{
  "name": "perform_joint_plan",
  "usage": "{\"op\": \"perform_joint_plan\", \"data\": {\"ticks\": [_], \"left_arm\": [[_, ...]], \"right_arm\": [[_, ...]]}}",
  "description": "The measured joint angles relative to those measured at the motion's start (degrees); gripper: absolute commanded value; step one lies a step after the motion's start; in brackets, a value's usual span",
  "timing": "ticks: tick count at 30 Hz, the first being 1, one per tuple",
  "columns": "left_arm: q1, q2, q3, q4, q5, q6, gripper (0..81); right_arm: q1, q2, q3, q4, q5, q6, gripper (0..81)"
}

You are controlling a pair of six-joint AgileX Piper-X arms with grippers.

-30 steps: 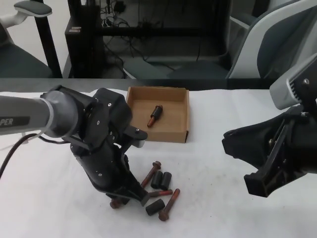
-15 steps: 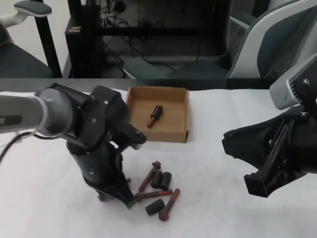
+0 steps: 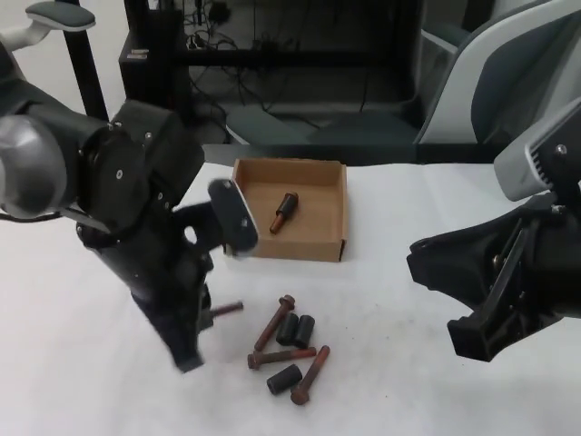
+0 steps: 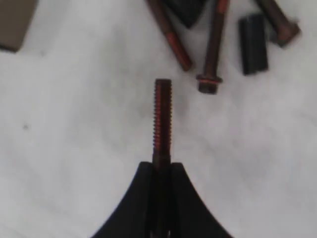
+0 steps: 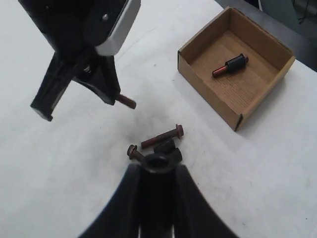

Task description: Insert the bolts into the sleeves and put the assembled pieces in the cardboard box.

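I see the bolt [image 4: 162,119] as a rusty red rod with a coarse thread. The left claw [image 4: 159,166] is clamped tight on its lower end, so the threaded end sticks straight out past the matte black fingertips [image 4: 141,173]. The claw is near the loose pile on the white, faintly grainy cloth [image 3: 408,209]. The right claw [image 5: 157,166] is closed around a sleeve [image 5: 157,161], a short black tube whose ring-shaped open end faces my wrist camera between the two smooth curved fingers. On the cloth the loose bolts [image 3: 274,322] show the same reddish, worn metal with flanged heads. The loose sleeves [image 3: 304,331] lie among them, dull black stubby cylinders, some touching the bolts. The box [image 3: 336,213] is plain brown corrugated cardboard, shallow and open-topped, on the far side of the pile. In it lies one assembled piece [image 3: 284,211], a red bolt shank poking out of a black sleeve, flat on the box floor and clear of the walls.
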Motion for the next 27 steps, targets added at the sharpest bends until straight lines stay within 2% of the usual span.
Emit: {"op": "perform_joint_plan", "data": {"ticks": [6,12,18,27], "left_arm": [[0.0,0.1,0.1,4.6,6.4,22.2,1.7],[0.0,0.0,0.1,-5.1,9.4,32.9,1.7],[-0.8,0.0,0.1,-4.6,7.8,46.1,1.7],[-1.6,0.1,0.1,7.1,3.5,71.3,1.7]], "right_arm": [[0.0,0.0,0.0,0.0,-0.2,-5.6,0.4],[0.0,0.0,0.0,0.0,-3.4,-12.9,0.4],[0.0,0.0,0.0,0.0,-9.2,-14.9,0.4],[0.0,0.0,0.0,0.0,-10.3,-17.6,0.4]]}}
